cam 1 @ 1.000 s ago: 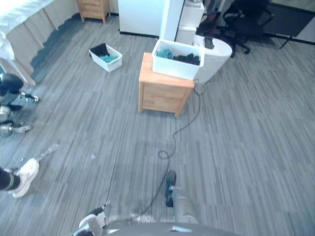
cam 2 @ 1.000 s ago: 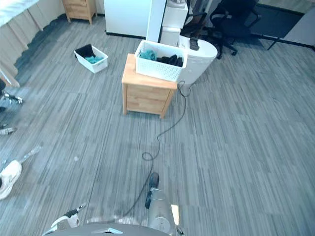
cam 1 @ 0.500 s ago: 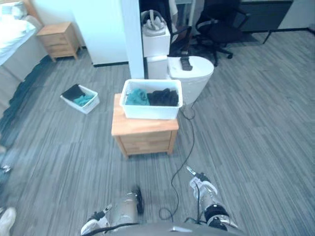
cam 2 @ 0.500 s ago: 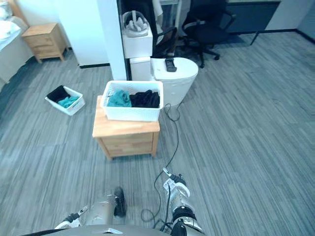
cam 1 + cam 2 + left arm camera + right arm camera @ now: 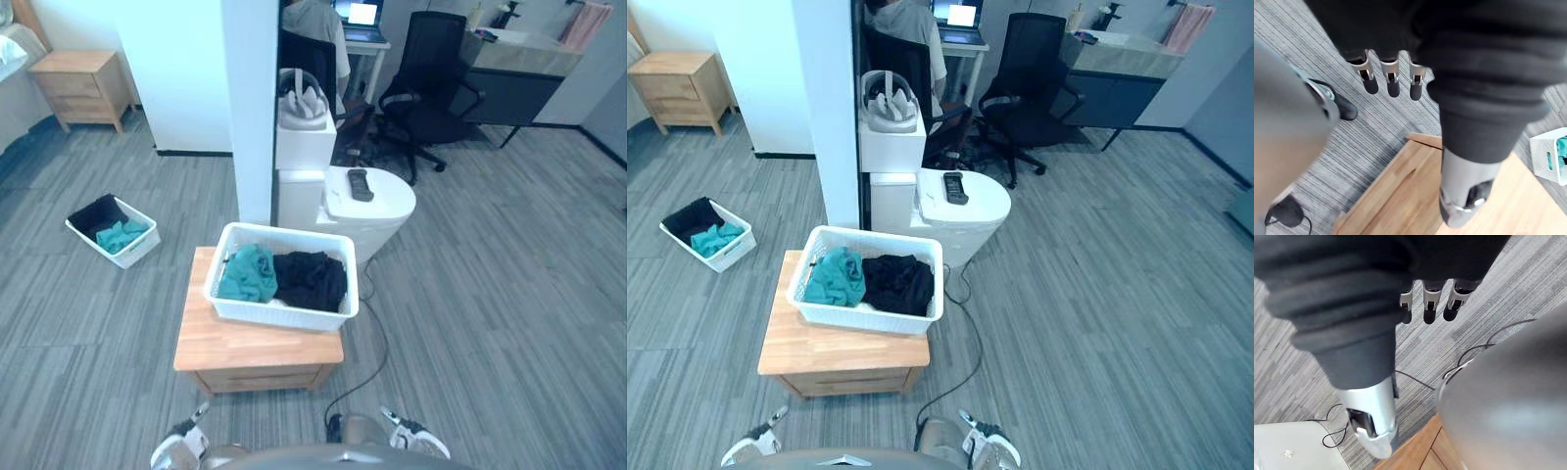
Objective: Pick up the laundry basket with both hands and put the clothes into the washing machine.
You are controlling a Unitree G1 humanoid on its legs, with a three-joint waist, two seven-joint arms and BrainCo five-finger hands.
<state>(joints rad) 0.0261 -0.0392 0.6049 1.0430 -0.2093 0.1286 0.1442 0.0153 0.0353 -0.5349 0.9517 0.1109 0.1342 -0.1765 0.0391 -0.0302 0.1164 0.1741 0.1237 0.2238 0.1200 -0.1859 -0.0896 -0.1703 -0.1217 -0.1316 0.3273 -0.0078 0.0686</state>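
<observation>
Basket (image 5: 282, 315) sits on the wooden tabletop (image 5: 230, 343) in the middle of the frame, out toward its back right corner, with teal cloth (image 5: 247, 274) on the left and black clothes (image 5: 312, 279) on the right inside it. The white toilet (image 5: 390, 208) is just behind, with a remote (image 5: 360, 184) on top. Left hand (image 5: 1393, 81) and right hand (image 5: 1428, 308) hang at about tabletop height, fingers loose and straight, holding nothing. There's a small bin (image 5: 135, 253) on the floor, mid left.

Bedroom-office, nightstand (image 5: 83, 86), office chair (image 5: 431, 88)
</observation>
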